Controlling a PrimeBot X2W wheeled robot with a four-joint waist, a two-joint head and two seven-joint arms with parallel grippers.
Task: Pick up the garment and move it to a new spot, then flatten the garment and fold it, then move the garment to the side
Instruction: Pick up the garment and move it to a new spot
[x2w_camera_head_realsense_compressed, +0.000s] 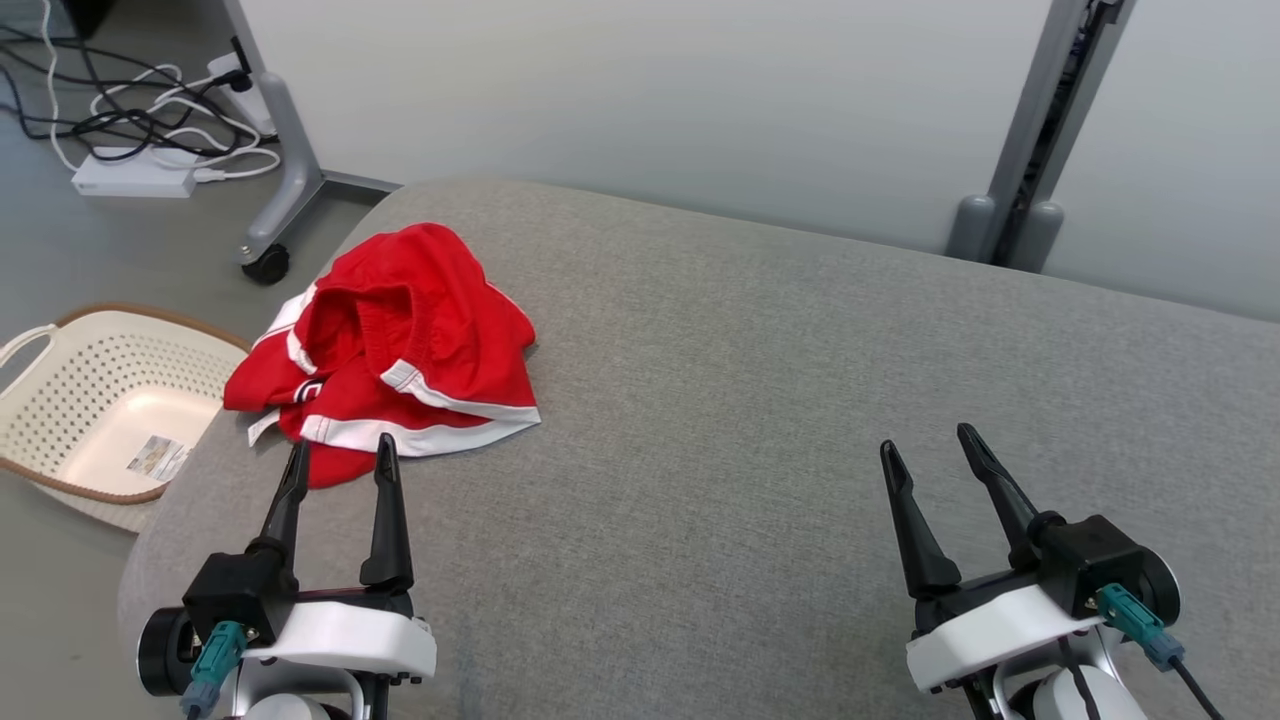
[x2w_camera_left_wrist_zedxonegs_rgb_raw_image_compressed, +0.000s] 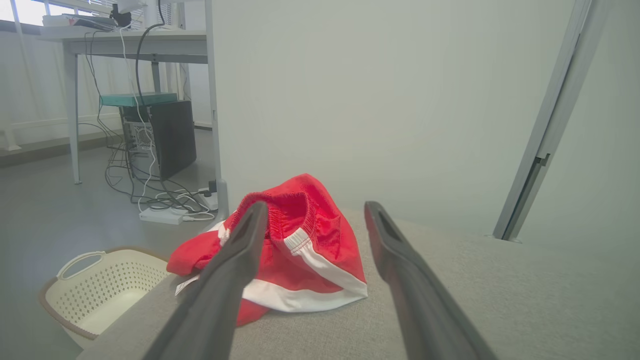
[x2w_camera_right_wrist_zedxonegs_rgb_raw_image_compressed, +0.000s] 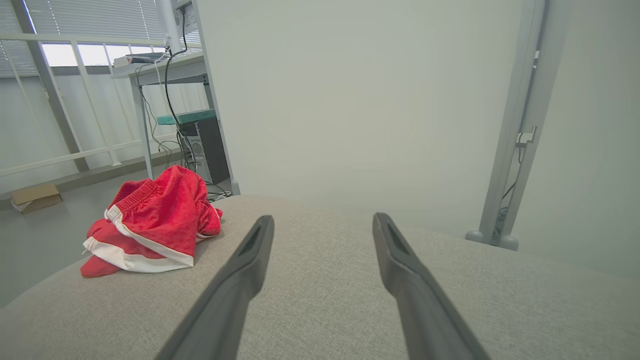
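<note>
The garment (x2w_camera_head_realsense_compressed: 395, 350), red shorts with white trim, lies crumpled in a heap near the left end of a grey cushioned surface (x2w_camera_head_realsense_compressed: 750, 400). My left gripper (x2w_camera_head_realsense_compressed: 342, 452) is open just in front of the heap, its fingertips well above the surface and nothing between them. In the left wrist view the garment (x2w_camera_left_wrist_zedxonegs_rgb_raw_image_compressed: 305, 255) sits straight ahead between the spread fingers (x2w_camera_left_wrist_zedxonegs_rgb_raw_image_compressed: 235, 265). My right gripper (x2w_camera_head_realsense_compressed: 925, 445) is open over bare fabric at the lower right, far from the shorts. The right wrist view has the garment (x2w_camera_right_wrist_zedxonegs_rgb_raw_image_compressed: 155, 225) off to the left.
A cream perforated basket (x2w_camera_head_realsense_compressed: 60, 400) stands on the floor left of the surface. Cables and a white power strip (x2w_camera_head_realsense_compressed: 135, 175) lie on the floor behind, near a caster leg (x2w_camera_head_realsense_compressed: 270, 255). A grey post (x2w_camera_head_realsense_compressed: 1040, 130) rises at the back right. A pale wall runs behind.
</note>
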